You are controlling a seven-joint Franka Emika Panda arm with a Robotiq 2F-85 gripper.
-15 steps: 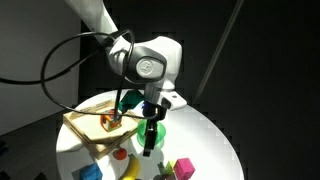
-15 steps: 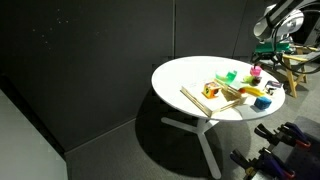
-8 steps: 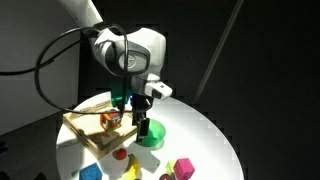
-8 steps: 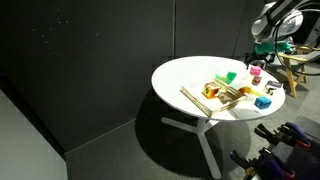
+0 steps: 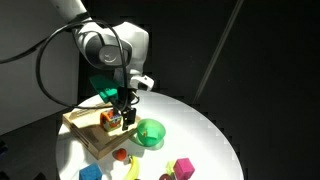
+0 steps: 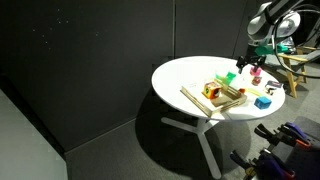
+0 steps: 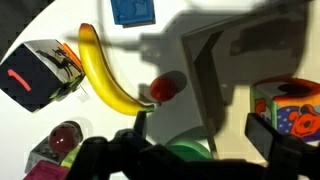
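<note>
The end effector [image 5: 125,118] is seen with its fingers spread wide and nothing pinched between them. It is held high near the wooden tray [image 5: 85,137], which is set near the edge of the round white bench [image 5: 205,135] on the arm's side. A patterned cube [image 5: 108,119] is lodged inside the tray, well below the fingers; it is not touched. A green bowl [image 5: 150,133] is placed just beside the tray, toward the middle of the bench. Nearer the front edge in this exterior view, a red ball [image 5: 120,155], a banana [image 5: 133,168], a blue block [image 5: 90,173] and a pink block [image 5: 184,167] are scattered, all apart from the end effector. In the wrist view the two dark fingers [image 7: 272,138] are shown well apart at the bottom. The cube [image 7: 290,108] is seen close to one of them and the rim of the bowl [image 7: 185,152] between them. Further up that view, the banana [image 7: 105,75] is laid with its end against the ball [image 7: 165,88], and a black-and-red box [image 7: 40,75] is found on its other side. In an exterior view taken from afar, the things are shown gathered at the edge of the bench [image 6: 185,75] nearest the arm.
</note>
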